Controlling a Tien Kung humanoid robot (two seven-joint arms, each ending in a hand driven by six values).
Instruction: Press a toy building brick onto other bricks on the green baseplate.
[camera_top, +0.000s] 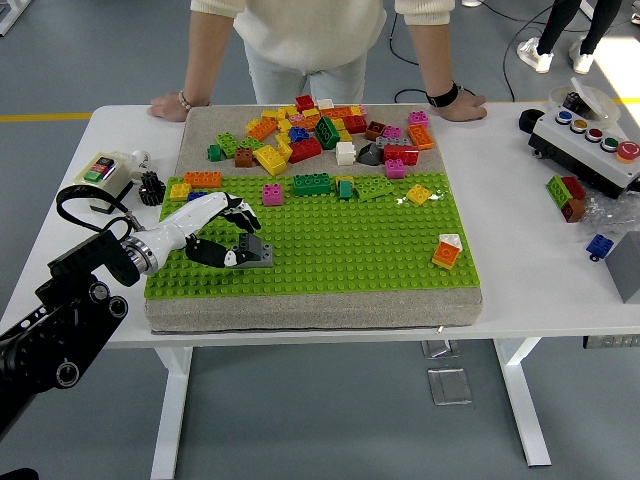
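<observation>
Grey brick (252, 251): on the green baseplate (340, 250), near its left edge, grasped by the left hand (213, 235).
Left hand's fingers (238, 213) curl over the grey brick from above and the left side, thumb below; the brick sits on the baseplate studs. Loose brick pile (320, 130) along the grey mat's far edge; green brick (312, 184) and pink brick (272, 194) at the baseplate's far edge; orange-and-white brick (446, 250) near its right edge. Button box (590, 135) at the worktop's (520, 260) right edge. Person at the far edge, one hand (462, 106) and the other hand (167, 107) resting flat on the worktop.
</observation>
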